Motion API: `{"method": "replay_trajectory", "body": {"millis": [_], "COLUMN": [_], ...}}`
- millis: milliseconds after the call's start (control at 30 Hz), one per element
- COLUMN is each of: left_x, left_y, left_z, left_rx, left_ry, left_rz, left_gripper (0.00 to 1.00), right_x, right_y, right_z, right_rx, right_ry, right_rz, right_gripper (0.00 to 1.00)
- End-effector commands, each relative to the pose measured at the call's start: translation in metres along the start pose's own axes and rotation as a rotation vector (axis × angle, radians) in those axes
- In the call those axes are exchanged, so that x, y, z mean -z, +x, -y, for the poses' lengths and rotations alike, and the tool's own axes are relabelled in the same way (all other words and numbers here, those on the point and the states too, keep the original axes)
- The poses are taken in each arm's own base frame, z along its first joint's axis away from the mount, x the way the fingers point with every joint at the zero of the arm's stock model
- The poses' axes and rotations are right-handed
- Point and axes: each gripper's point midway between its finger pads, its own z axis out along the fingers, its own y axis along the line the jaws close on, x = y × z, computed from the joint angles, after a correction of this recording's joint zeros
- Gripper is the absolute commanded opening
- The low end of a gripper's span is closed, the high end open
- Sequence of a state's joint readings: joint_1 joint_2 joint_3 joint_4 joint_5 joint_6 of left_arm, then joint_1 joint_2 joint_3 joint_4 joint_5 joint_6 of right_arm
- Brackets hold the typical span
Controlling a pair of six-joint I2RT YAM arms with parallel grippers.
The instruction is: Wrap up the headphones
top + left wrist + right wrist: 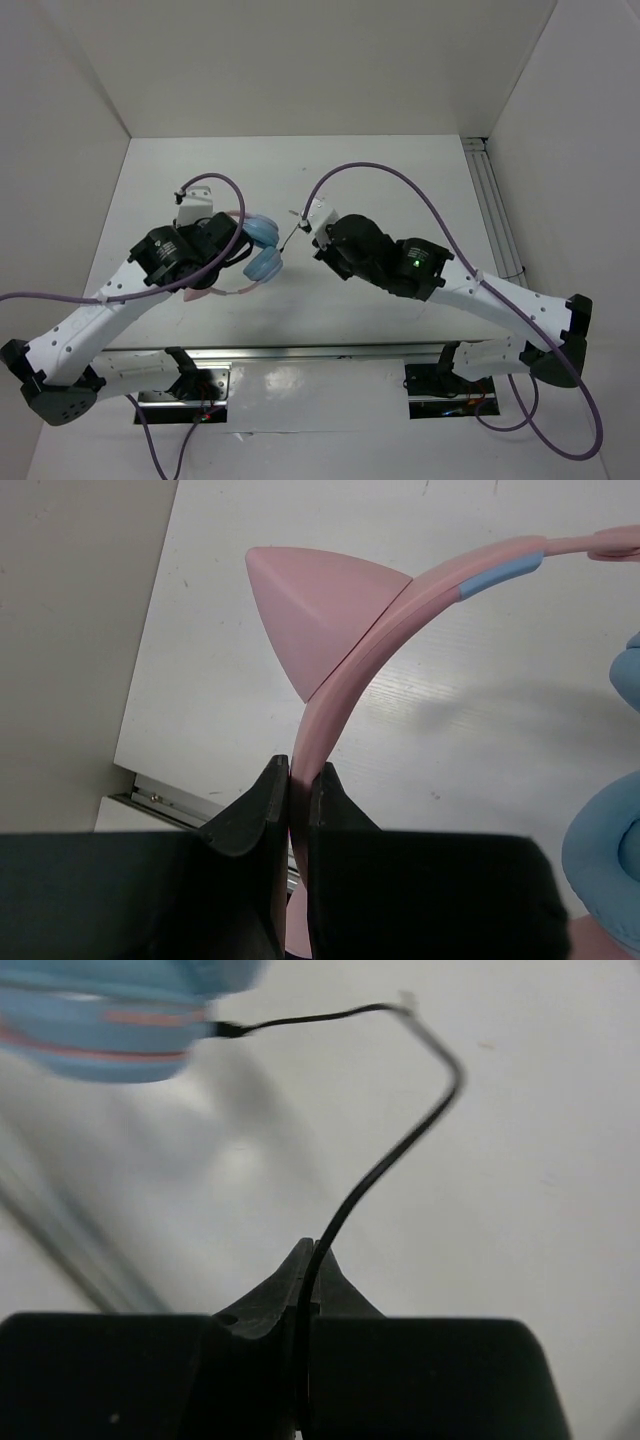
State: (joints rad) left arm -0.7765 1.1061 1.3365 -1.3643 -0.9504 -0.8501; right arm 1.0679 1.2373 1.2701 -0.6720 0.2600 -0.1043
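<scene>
Left gripper (298,785): I had it closed on the pink cat-ear headband (345,675) of the blue-cupped headphones (262,252), over the white bench (400,180).
Right gripper (310,1265): pinching their thin black cable (400,1150).
Progress: no loops wound; wrapping all to do.

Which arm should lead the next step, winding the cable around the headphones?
Right. The right gripper is shut on the black cable, which runs free to the ear cup. The left gripper is clamped on the pink headband, likely best as the anchor.
</scene>
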Motion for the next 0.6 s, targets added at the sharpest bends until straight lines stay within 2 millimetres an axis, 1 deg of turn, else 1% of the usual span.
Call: {"method": "replay_trajectory", "body": {"millis": [0, 67, 100, 133, 167, 200, 233, 267, 300, 333, 367, 400, 500, 567], "left_x": [-0.002, -0.002, -0.002, -0.004, -0.004, -0.004, -0.005, -0.004, -0.004, -0.004, -0.004, -0.003, -0.002, 0.0], "left_y": [-0.005, -0.006, -0.006, -0.004, -0.004, -0.005, -0.005, -0.005, -0.006, -0.006, -0.006, -0.005, -0.006, -0.008], "left_z": [-0.005, -0.006, -0.006, -0.01, -0.01, -0.014, -0.017, -0.019, -0.022, -0.022, -0.022, -0.021, -0.02, -0.022], "left_rx": [0.066, 0.066, 0.075, 0.083, 0.083, 0.099, 0.106, 0.116, 0.129, 0.129, 0.129, 0.13, 0.128, 0.143], "left_ry": [-0.038, -0.044, -0.044, -0.055, -0.055, -0.063, -0.073, -0.068, -0.072, -0.073, -0.073, -0.066, -0.056, -0.048], "left_rz": [0.036, 0.042, 0.042, 0.039, 0.039, 0.039, 0.036, 0.041, 0.042, 0.042, 0.042, 0.036, 0.033, 0.041], "left_gripper": [0.0, 0.0, 0.0, 0.0, 0.0, 0.0, 0.0, 0.0, 0.0, 0.0, 0.0, 0.0, 0.0, 0.0], "right_x": [0.04, 0.048, 0.056, 0.06, 0.06, 0.06, 0.061, 0.063, 0.058, 0.062, 0.06, 0.062, 0.055, 0.051], "right_y": [-0.014, -0.007, -0.007, -0.005, -0.003, -0.003, -0.004, -0.003, -0.004, -0.006, -0.004, -0.006, -0.009, -0.005], "right_z": [0.079, 0.094, 0.101, 0.103, 0.103, 0.103, 0.103, 0.103, 0.1, 0.102, 0.101, 0.102, 0.096, 0.095], "right_rx": [-0.061, -0.086, -0.084, -0.084, -0.088, -0.088, -0.095, -0.092, -0.098, -0.103, -0.098, -0.109, -0.103, -0.112], "right_ry": [0.542, 0.676, 0.742, 0.758, 0.758, 0.758, 0.745, 0.745, 0.728, 0.728, 0.728, 0.728, 0.678, 0.667], "right_rz": [0.045, 0.046, 0.048, 0.048, 0.045, 0.045, 0.053, 0.058, 0.067, 0.08, 0.073, 0.096, 0.128, 0.135], "right_gripper": [0.0, 0.07, 0.11, 0.16, 0.16, 0.16, 0.13, 0.06, 0.01, 0.0, 0.0, 0.0, 0.0, 0.0]}}
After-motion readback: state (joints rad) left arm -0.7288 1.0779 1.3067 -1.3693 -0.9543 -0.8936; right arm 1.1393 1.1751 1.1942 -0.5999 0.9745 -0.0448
